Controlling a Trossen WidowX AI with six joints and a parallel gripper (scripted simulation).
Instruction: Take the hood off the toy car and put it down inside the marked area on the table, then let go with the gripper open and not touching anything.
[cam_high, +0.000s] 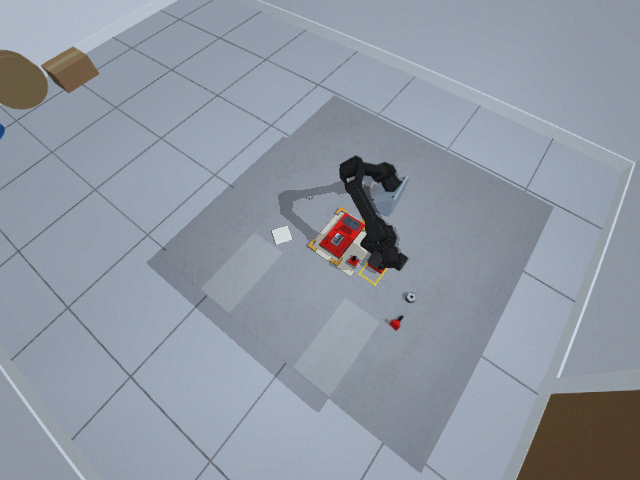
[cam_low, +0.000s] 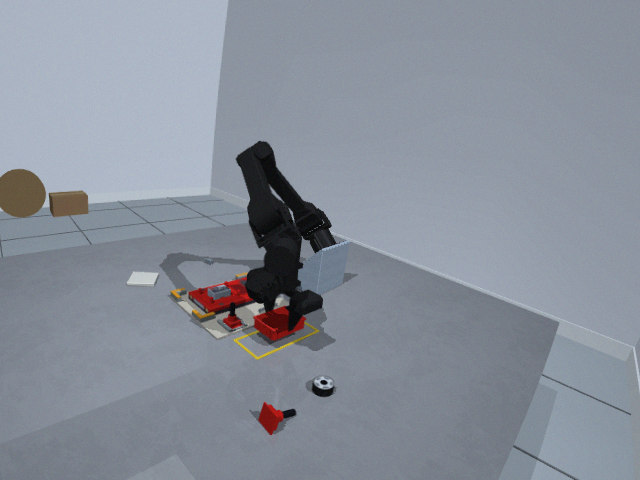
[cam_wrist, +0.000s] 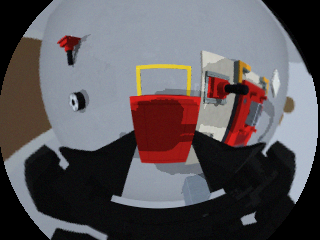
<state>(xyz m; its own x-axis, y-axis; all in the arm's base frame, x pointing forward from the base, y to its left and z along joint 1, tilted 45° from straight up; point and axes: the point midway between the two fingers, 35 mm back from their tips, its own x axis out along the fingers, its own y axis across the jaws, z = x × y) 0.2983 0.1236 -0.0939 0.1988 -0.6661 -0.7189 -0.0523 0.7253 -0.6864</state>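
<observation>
- The red hood (cam_low: 279, 322) is off the toy car (cam_low: 223, 294) and sits low over one end of the yellow marked area (cam_low: 275, 339).
- I cannot tell if it is touching the worktop (cam_low: 413, 361) yet.
- The hand (cam_low: 281, 308) is squeezing the hood, one finger on each side, so it stays quite wide.
- This looks like the putting-down step.
- Next, I think the hood should go fully inside the yellow lines and rest flat.
- Then the hand must open and lift away, touching nothing.
- Nearby lie a small wheel (cam_low: 323, 385) and a red part with a black peg (cam_low: 273, 415), well apart from the square.
</observation>
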